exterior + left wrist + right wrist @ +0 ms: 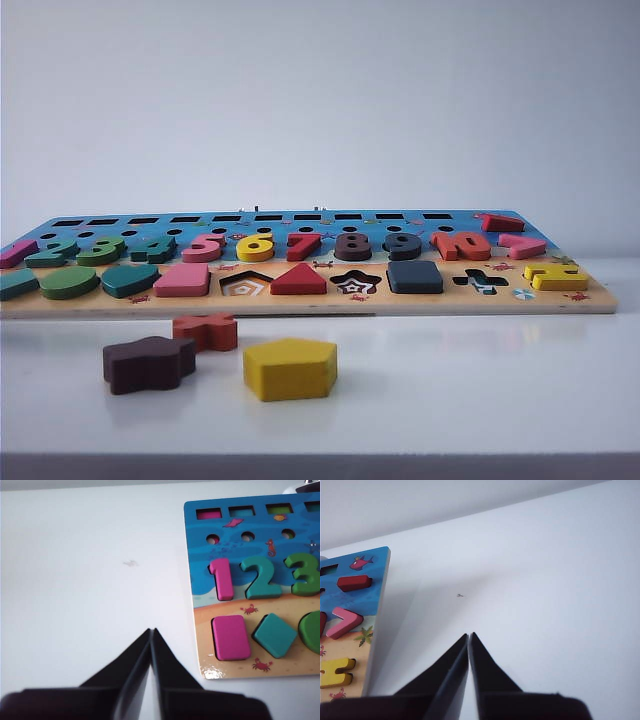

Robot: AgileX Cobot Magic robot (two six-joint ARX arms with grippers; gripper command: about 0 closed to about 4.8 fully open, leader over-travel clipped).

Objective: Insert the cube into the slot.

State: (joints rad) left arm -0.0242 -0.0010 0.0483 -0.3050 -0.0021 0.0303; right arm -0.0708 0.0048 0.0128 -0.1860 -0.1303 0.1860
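Observation:
The cube (415, 277), a flat dark navy square block, sits level in the front row of the puzzle board (300, 306), between the star recess (356, 283) and the cross recess (480, 282). The slot itself is hidden beneath it. Neither gripper appears in the exterior view. My left gripper (151, 630) is shut with nothing in it, over bare white table beside the board's corner (212, 672) near the pink rectangle (230, 637). My right gripper (470, 635) is shut and empty too, over white table just off the board's other end (377, 605).
On the table in front of the board lie a yellow pentagon block (290, 368), a dark brown star-like block (148, 363) and a red-brown block (206, 331). The pentagon recess (246, 285) stands unfilled. Numbers and shapes fill other recesses, but the star and cross recesses are empty too.

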